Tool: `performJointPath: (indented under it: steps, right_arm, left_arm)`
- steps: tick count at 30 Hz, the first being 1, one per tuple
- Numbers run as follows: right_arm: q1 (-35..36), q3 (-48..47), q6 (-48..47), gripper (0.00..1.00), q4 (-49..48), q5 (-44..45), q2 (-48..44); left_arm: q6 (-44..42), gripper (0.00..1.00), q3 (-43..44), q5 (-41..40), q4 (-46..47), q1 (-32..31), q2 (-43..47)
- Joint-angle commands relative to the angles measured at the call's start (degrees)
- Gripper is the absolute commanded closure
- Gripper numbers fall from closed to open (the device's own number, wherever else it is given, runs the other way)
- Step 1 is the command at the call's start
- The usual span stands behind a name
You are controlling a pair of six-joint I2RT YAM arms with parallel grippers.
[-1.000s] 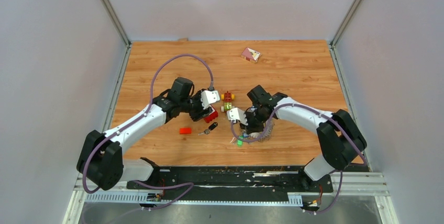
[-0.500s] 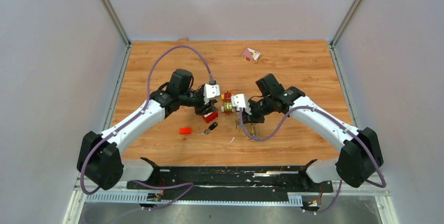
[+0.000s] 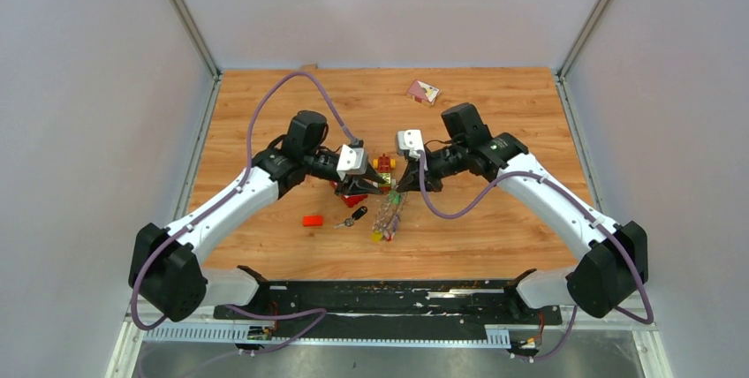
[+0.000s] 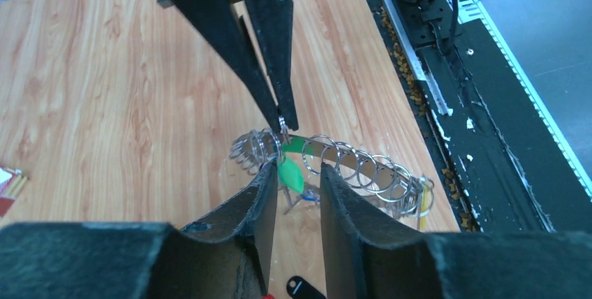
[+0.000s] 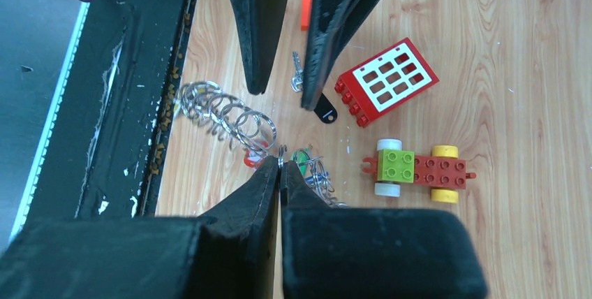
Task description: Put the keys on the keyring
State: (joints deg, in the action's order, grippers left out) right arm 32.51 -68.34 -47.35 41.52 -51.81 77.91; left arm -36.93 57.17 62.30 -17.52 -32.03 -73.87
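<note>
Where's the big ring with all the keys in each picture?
Top external: the keyring is a blurry bundle just below the picture's middle.
Left wrist: the keyring stretches across the middle, towards the right.
Right wrist: the keyring sits left of the middle.
Shared landmark: the black key, lying on the wood near it in all three.

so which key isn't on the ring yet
The black-headed key, lying alone on the table beside the small red brick. The green key and the rest hang from the ring in the right gripper.
</note>
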Motion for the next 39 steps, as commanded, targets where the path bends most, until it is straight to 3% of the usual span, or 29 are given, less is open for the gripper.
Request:
performJointPath:
  steps: [1, 5, 15, 24, 28, 33, 39]
  right_arm:
    - [-0.34, -1.37, 2.79, 1.00, -4.54, -5.66, -2.14]
    - [-0.32, -0.80, 3.26, 1.00, -5.36, -6.02, -2.15]
    - [-0.29, 0.87, 4.32, 1.00, -7.35, -6.08, -2.70]
    - [-0.33, 1.33, 4.81, 1.00, -8.03, -6.23, -2.76]
    - [-0.34, 1.67, 4.81, 1.00, -8.25, -6.10, -2.76]
    - [-0.29, 2.40, 4.30, 0.99, -8.43, -4.34, -2.65]
    - [-0.30, 4.13, 2.08, 0.89, -8.62, -2.13, -2.64]
  left_arm:
    - [-1.10, 0.67, -0.06, 2.01, 3.12, -1.60, 1.91]
    - [4.61, 0.72, -1.94, -1.60, 10.91, -2.64, 1.74]
    - [10.56, 0.72, -4.85, -5.69, 19.69, -4.81, 1.10]
    - [11.49, 0.87, -5.75, -7.02, 20.90, -5.70, 0.14]
    - [11.82, 1.00, -5.55, -7.66, 20.82, -5.72, -0.12]
    - [13.49, 1.00, -5.70, -9.98, 22.05, -5.69, -0.12]
    - [13.53, 1.00, -6.80, -11.48, 22.83, -5.70, 1.42]
